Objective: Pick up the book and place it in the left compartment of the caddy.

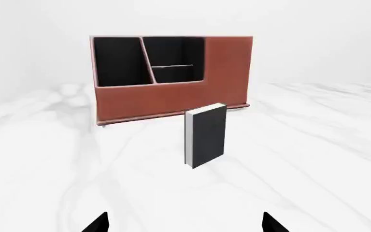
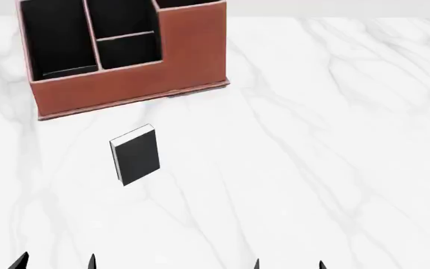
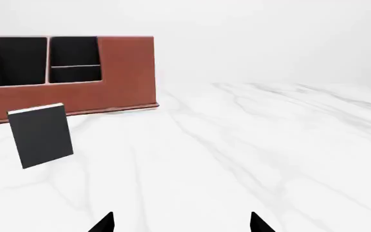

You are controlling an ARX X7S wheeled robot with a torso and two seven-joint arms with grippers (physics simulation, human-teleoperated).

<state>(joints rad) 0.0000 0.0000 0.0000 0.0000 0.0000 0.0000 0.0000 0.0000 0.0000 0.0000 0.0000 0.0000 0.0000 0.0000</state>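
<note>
The black book [image 2: 136, 155] stands upright on the white marble table, a little in front of the reddish-brown caddy [image 2: 185, 53]. The book also shows in the left wrist view [image 1: 206, 135] and the right wrist view [image 3: 40, 135]. The caddy's left compartment [image 2: 54, 39] is a long black slot at its left side. My left gripper [image 2: 54, 262] is open and empty at the near edge, well short of the book. My right gripper [image 2: 288, 264] is open and empty, further right. Only the fingertips of both show.
The caddy [image 1: 172, 96] also has two shorter slots split by a thin crossbar [image 2: 125, 36] and a taller open-topped compartment at its right. The marble tabletop [image 2: 335, 140] stretches right of the caddy and book.
</note>
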